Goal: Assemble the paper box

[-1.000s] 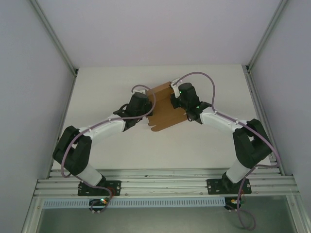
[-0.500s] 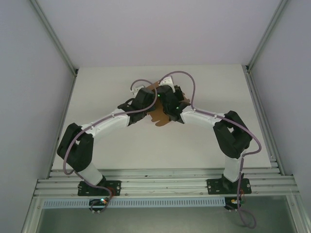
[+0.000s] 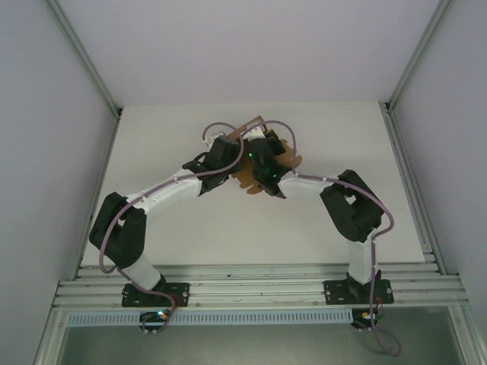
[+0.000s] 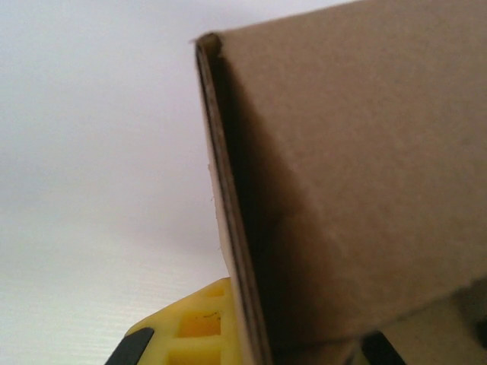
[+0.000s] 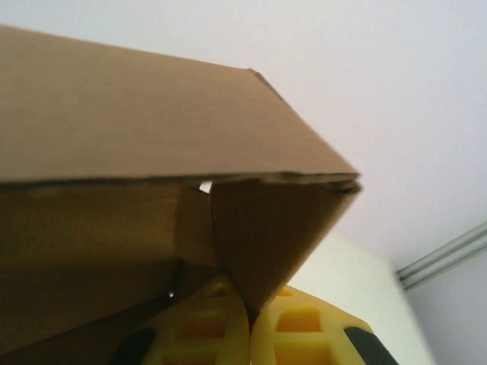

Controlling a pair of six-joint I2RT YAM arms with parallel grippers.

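The paper box (image 3: 294,160) is a brown cardboard piece held up over the middle of the table, partly folded, with scalloped tabs sticking out to the right. My left gripper (image 3: 237,150) and right gripper (image 3: 257,152) meet at it and hide most of it. In the left wrist view the box (image 4: 358,175) shows a doubled fold edge running down into my left gripper (image 4: 255,346), which is shut on it beside one yellow finger (image 4: 190,327). In the right wrist view my right gripper (image 5: 249,323) is shut on a pointed flap of the box (image 5: 137,114).
The white table (image 3: 167,129) lies under the arms, closed in by pale walls on the left, right and back. An aluminium rail (image 3: 259,283) runs along the near edge at the arm bases. Purple cables (image 3: 221,128) loop over both wrists.
The right wrist has closed in toward the left one at the table's middle. The right arm swung left. The cardboard, spread nearly flat a second ago, now stands folded up between the grippers.
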